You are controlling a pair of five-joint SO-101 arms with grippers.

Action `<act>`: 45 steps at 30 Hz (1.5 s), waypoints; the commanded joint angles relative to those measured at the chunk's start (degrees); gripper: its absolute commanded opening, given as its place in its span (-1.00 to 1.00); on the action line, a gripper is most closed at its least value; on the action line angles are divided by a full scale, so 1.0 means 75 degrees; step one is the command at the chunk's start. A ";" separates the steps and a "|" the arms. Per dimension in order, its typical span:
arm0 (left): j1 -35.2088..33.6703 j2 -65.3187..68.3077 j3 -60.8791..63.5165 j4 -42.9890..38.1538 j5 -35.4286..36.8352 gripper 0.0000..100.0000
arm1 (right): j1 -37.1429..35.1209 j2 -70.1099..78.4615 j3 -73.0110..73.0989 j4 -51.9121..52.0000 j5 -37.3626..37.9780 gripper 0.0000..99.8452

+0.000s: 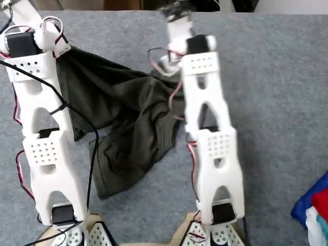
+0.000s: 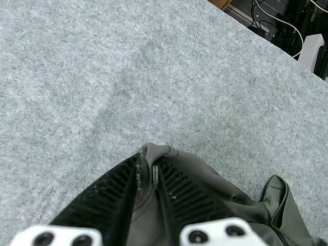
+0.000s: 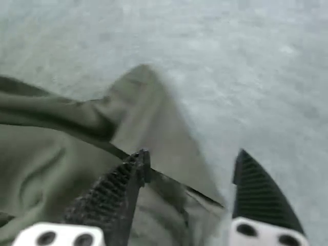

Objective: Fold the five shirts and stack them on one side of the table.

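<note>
- A dark green shirt (image 1: pixel 133 113) lies crumpled on the grey surface (image 1: pixel 277 102), between the two white arms.
- The shirt is not folded. It is bunched up and full of wrinkles.
- One part of it stretches toward the far left corner and goes under the top of the left arm (image 1: pixel 43 128).
- Another part spreads toward the near edge, between the bottoms of the two arms.
- The left end effector (image 2: pixel 147 169) is pressed together and pinches a small bit of the shirt's edge.
- The pinched bit pokes out just past the black tips, above the bare grey surface.
- From there the cloth runs back along one side of the left end effector, and a little loop of it lies on the surface close by.
- The right end effector (image 3: pixel 190 156) is spread wide and holds nothing.
- One of its black fingers (image 3: pixel 118 189) is over the shirt. The other is over the surface, just beside the edge of the cloth.
- A pointy fold of the shirt sticks out past those tips.
- From above, the right arm (image 1: pixel 210 133) lies along the right side of the shirt.
- Red and black wires (image 1: pixel 94 148) run along both arms.
- Well apart from the shirt, at the near right edge of the surface, sits a pile of clothes (image 1: pixel 313 210) in blue, red and white.
</note>
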 commanded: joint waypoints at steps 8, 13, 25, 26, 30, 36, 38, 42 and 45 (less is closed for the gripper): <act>-0.0059 -0.0393 -0.0352 0.0070 0.0000 -0.96 | -0.0510 0.1377 -0.1975 0.0867 0.0188 -0.38; -0.0059 -0.0193 -0.0399 0.0059 0.0000 -0.96 | -0.0510 0.1623 -0.1999 0.0996 0.0188 -0.38; -0.0059 -0.0205 -0.0422 0.0059 0.0000 -0.96 | 0.0299 0.1928 -0.2069 0.0270 0.0188 -0.98; -0.0059 -0.0205 -0.0422 0.0059 0.0000 -0.96 | 0.0346 0.1881 -0.2081 0.0223 0.0188 -0.99; -0.0059 -0.0252 -0.0422 0.0059 0.0000 -0.96 | 0.0369 0.1483 -0.2081 0.0246 0.0188 -0.99; -0.0059 -0.0252 -0.0422 0.0059 0.0000 -0.96 | 0.0463 0.0826 -0.2081 0.0445 0.0188 -0.99; -0.0070 -0.0264 -0.0422 0.0059 0.0000 -0.96 | 0.0522 0.0545 -0.2081 0.0645 0.0188 -0.99; -0.0070 -0.0264 -0.0434 0.0047 0.0000 -0.96 | 0.0756 -0.0064 -0.2069 0.1032 0.0188 -0.99; -0.0082 -0.0264 -0.0434 0.0035 -0.0012 -0.96 | 0.0967 -0.0592 -0.2069 0.1360 0.0188 -0.99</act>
